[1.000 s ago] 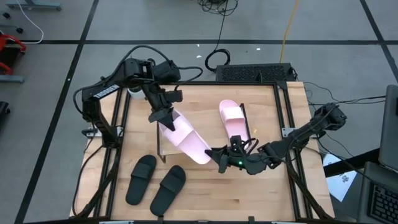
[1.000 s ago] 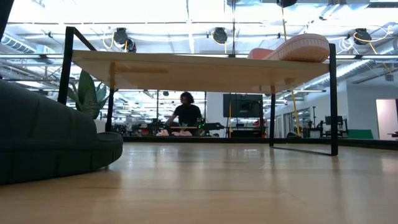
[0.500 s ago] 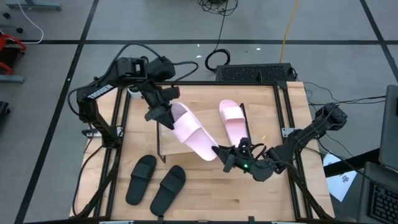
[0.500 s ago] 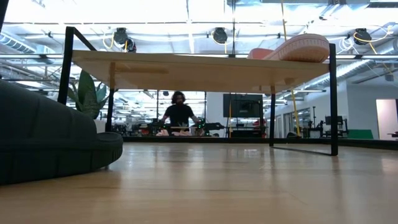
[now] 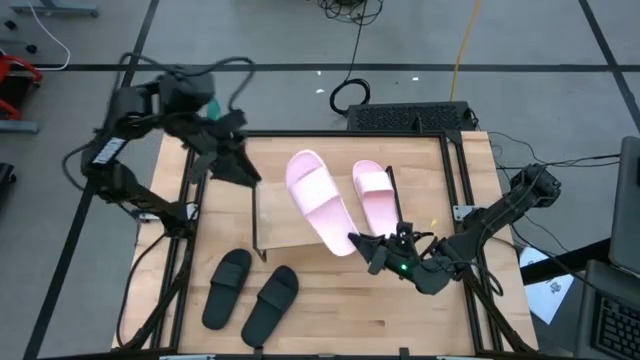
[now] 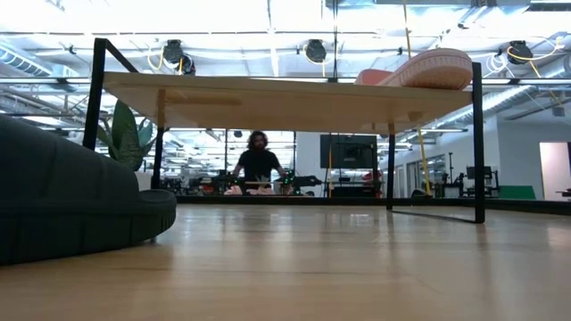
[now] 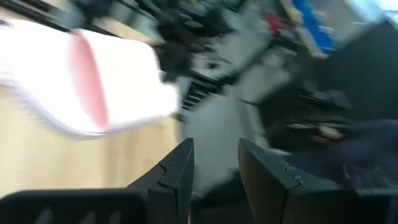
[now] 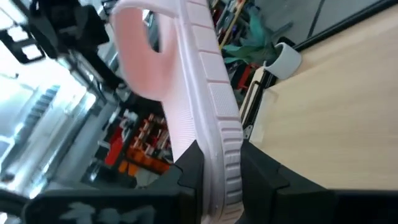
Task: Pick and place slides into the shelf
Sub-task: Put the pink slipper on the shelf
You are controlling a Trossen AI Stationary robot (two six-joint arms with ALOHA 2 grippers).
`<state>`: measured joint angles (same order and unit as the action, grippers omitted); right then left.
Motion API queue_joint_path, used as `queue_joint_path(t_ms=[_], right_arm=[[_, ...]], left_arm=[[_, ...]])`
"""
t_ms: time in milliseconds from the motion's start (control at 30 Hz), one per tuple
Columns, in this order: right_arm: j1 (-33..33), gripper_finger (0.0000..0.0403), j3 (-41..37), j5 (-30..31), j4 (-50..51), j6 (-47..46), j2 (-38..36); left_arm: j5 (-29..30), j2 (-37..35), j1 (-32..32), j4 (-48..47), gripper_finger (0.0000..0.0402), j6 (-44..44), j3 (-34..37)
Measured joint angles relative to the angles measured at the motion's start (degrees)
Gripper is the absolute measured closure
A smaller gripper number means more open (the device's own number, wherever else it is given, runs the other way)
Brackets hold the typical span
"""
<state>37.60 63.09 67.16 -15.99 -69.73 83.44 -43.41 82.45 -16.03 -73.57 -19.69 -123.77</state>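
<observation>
Pink slide (image 5: 318, 202) is held in the air above the shelf (image 5: 280, 235) where its mate (image 5: 376, 196) lies; we see the right gripper (image 5: 357, 243) clamped on its heel edge, likely for placement. Left gripper (image 5: 232, 165), off the shelf's left end, fingers apart, holds nothing.

place: pretty clearly a robotics lab / open workshop floor
floor: grey concrete floor (image 5: 80, 40) marked with black tape lines, loose cables lying around
rig: light wooden tabletop (image 5: 330, 300) in a black metal frame
background: person at a cluttered far workbench (image 6: 258, 166), dark wall monitor (image 6: 349, 152), round ceiling ducts, bright strip lighting
</observation>
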Motion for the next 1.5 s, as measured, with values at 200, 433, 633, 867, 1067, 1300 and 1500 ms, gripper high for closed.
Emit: queue_joint_path(t_ms=[200, 433, 633, 867, 1067, 1300, 1500], right_arm=[[2.7, 0.0345, 0.0, 10.6, 0.1, -1.2, 0.1], [3.1, 0.0345, 0.0, 13.2, -6.0, -2.4, 1.8], [4.6, 0.0345, 0.0, 12.1, -8.0, -15.8, 6.7], [6.4, 0.0345, 0.0, 16.4, -20.2, -19.7, 13.5], [7.7, 0.0345, 0.0, 21.3, -27.9, -21.0, 19.4], [6.9, 0.0347, 0.0, 20.1, -30.0, -21.2, 21.5], [3.3, 0.0347, 0.0, 12.7, -17.7, -31.2, 21.5]], left_arm=[[19.6, -3.5, 0.2, -2.7, 0.0279, 7.7, 0.1], [33.4, -3.7, 0.4, -7.9, 0.0279, 10.4, 0.5], [37.2, -3.6, 0.4, -8.5, 0.0279, 12.1, 4.8], [37.5, -3.6, 0.3, -6.7, 0.0279, 12.3, 12.6], [37.5, -3.6, 0.3, -4.6, 0.0279, 12.3, 18.8], [37.5, -3.6, 0.3, -4.1, 0.0279, 12.8, 21.3], [37.5, -3.6, 0.3, -4.1, 0.0279, 13.0, 21.3]])
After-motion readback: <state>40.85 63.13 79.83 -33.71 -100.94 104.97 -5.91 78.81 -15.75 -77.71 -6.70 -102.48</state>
